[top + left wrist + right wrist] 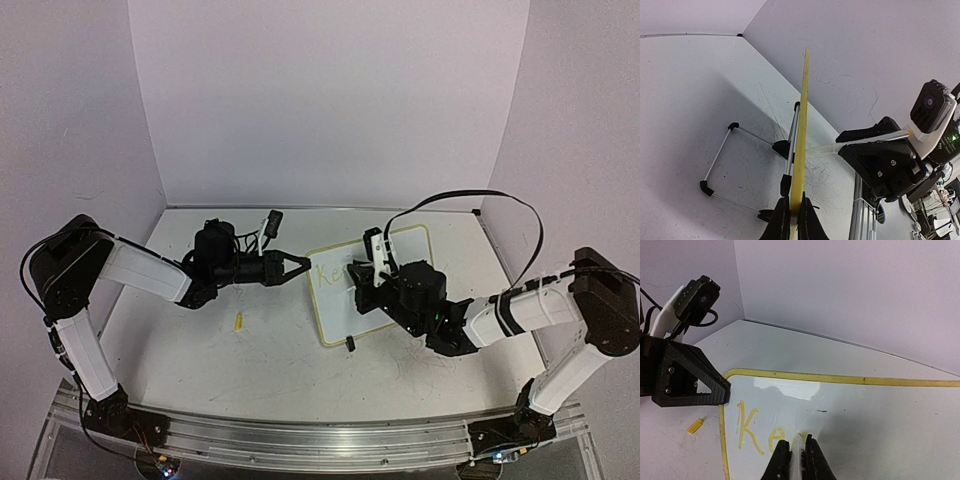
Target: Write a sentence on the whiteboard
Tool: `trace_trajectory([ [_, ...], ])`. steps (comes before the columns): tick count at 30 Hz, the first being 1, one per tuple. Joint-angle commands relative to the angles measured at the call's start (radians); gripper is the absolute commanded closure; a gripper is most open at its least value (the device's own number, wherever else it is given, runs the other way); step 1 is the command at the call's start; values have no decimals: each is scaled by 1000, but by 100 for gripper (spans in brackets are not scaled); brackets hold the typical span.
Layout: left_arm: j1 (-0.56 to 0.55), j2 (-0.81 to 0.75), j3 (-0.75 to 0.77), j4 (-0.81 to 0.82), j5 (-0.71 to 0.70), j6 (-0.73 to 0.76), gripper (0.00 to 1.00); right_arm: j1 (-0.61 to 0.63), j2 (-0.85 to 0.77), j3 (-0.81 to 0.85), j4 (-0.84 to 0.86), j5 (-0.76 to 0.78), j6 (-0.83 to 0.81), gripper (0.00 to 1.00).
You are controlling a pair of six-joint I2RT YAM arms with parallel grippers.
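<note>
Top view: the board [335,318] sits propped on the table [200,350], between the two arms and right of centre. The left gripper [298,265] is closed on its left edge. The right gripper [358,278] hangs over its face. The two grippers are near each other, so a stroke carried far left could knock them together. A yellow cap [239,321] lies loose on the table, apart from the board. The writing is faint but readable here.

Left wrist view: the board's rim shows edge-on, pinched between the shut jaws at a single spot. The marker [860,142] presses its tip on the face some way from that pinch. I judge that hard pressure could pivot or slip the board on its wire stand [720,165] and skew the letters.

Right wrist view: the jaws clamp the marker, tip on the board. The sentence [757,429] so far reads "Ke" with a third letter begun, in pale yellow. Such pale ink risks gaps under light pressure, and fingers crossing wet letters could smear them. No brand or label is readable anywhere.
</note>
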Motion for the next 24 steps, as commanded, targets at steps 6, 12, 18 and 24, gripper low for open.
trace_trajectory([
  [6,-8,-21,36,-6,41,1,100,11,32,-3,-56,8,57,100],
  [12,-8,-22,37,-7,41,2,100,14,31,-9,-79,46,73,100],
  [18,-8,-25,31,-8,41,2,100,13,16,-19,-90,76,76,100],
  [24,-8,-24,31,-9,43,2,100,13,5,-10,-87,115,62,100],
])
